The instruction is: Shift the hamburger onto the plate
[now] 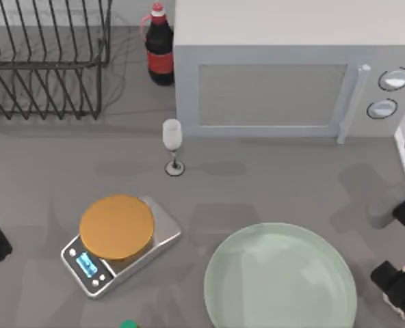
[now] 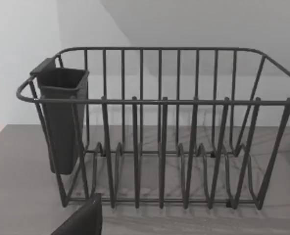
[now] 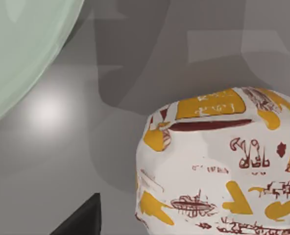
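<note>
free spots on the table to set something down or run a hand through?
Bare: inside the pale mint-green round plate; the grey tabletop strip between the clear wine glass, the silver scale with its orange disc and the plate. Crowded: back edge, where the dark wire dish rack, cola bottle and white microwave stand.

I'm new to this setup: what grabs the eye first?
The wide mint-green plate near the table's front edge, right of centre, stands out. Left of it sits a silver scale under an orange-brown disc. The right wrist view looms over the white-wrapped, yellow-blotched hamburger beside the plate's rim.
</note>
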Available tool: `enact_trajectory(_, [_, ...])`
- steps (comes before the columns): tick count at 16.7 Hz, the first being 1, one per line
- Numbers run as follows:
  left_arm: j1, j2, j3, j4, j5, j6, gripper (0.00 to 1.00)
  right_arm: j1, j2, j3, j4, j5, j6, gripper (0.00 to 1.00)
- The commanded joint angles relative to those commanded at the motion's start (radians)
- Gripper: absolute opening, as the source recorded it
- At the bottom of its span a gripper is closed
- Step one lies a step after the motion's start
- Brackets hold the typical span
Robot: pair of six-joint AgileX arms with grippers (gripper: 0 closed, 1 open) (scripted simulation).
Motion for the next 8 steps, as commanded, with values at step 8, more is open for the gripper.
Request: enact_trajectory(8, [0.0, 0.0, 0.0, 0.0, 0.0, 0.0, 1.0, 0.003, 0.156, -0.148, 0.307, 0.0, 0.005, 1.0])
